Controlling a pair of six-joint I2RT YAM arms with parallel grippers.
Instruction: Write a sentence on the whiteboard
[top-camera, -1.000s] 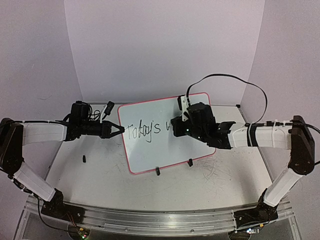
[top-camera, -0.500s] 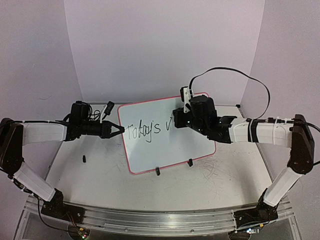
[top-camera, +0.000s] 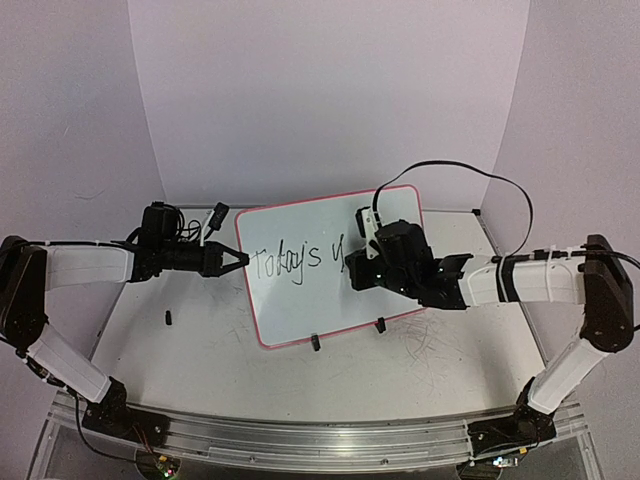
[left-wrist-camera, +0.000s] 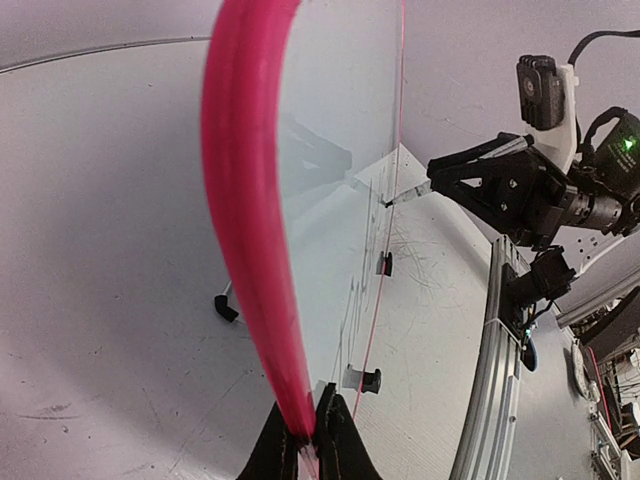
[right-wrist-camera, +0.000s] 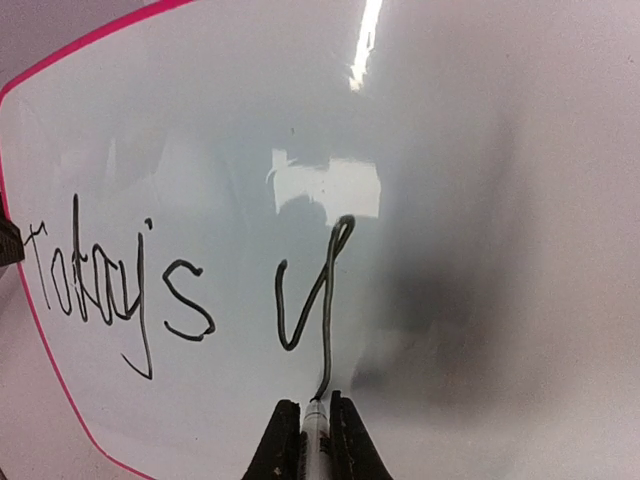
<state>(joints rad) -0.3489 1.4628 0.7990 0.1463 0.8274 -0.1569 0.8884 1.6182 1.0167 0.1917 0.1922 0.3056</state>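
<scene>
1. Your left gripper (top-camera: 238, 259) reaches in sideways with its fingers clenched on the left rim of the whiteboard (top-camera: 330, 300). The board stands tilted between your 2 grippers.
2. Your right gripper (right-wrist-camera: 313, 408) faces the board and squeezes 1 marker (right-wrist-camera: 316, 432). The marker tip touches the surface at the tail of the "y".
3. The sentence (right-wrist-camera: 120, 290) lies left of that tip and reads "Today's y". Bare board spreads to the tip's right.
4. You have 2 arms, 1 board and 2 clip feet (top-camera: 315, 342).
</scene>
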